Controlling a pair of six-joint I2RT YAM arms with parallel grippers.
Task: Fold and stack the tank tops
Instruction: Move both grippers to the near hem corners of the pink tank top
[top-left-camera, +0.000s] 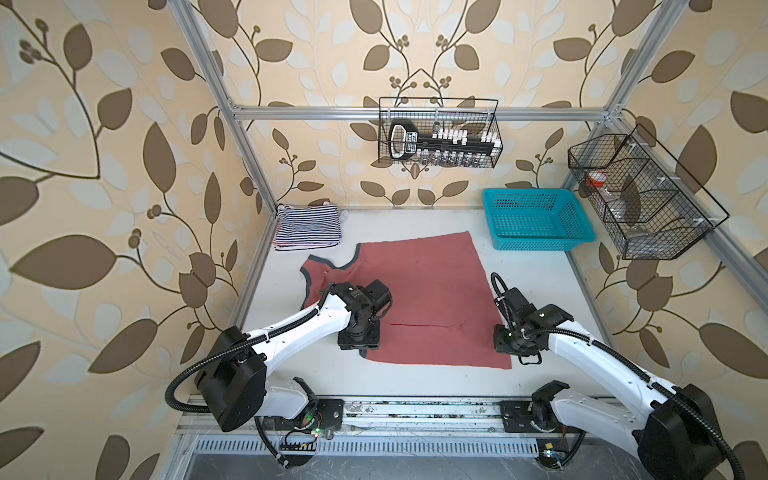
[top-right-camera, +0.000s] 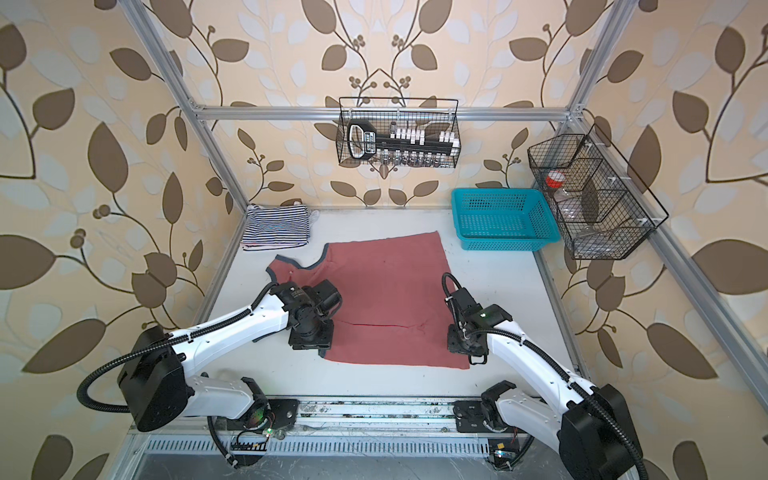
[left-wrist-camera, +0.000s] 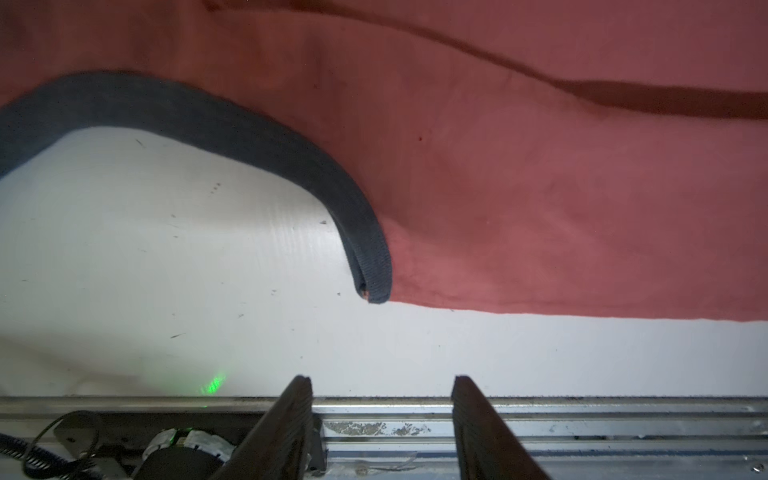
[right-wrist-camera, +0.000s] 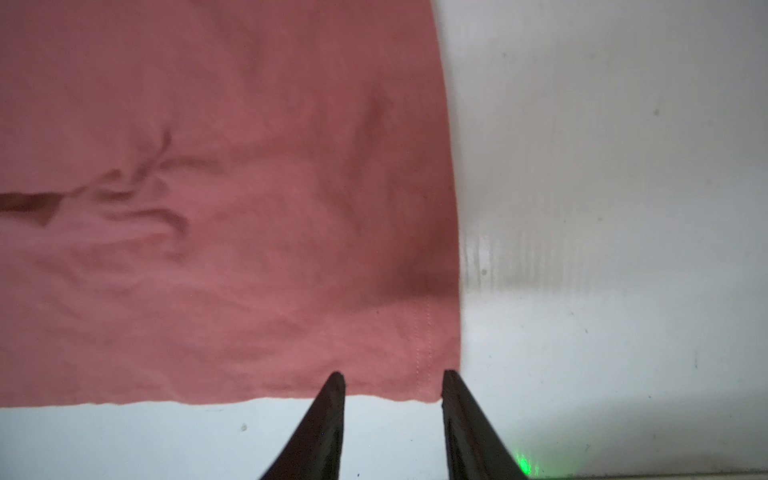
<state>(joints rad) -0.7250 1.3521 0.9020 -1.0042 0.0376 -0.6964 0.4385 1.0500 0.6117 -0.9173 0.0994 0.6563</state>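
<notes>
A: Arm pose?
B: Two arms, elbows bent, wrists low over the bench (top-left-camera: 415, 384). Left claw (left-wrist-camera: 382, 380) half apart, empty, above bare bench beside the red tank top (top-left-camera: 419, 291), spread mid-bench. Right claw (right-wrist-camera: 392, 376) partly apart, straddling its hem corner, gripping nothing.
A: Obscured?
B: Claw tips hidden under the wrists in both top views. Striped pile (top-left-camera: 307, 228), back-left corner: layers uncountable. One turquoise basket (top-left-camera: 536, 243), back-right corner.
</notes>
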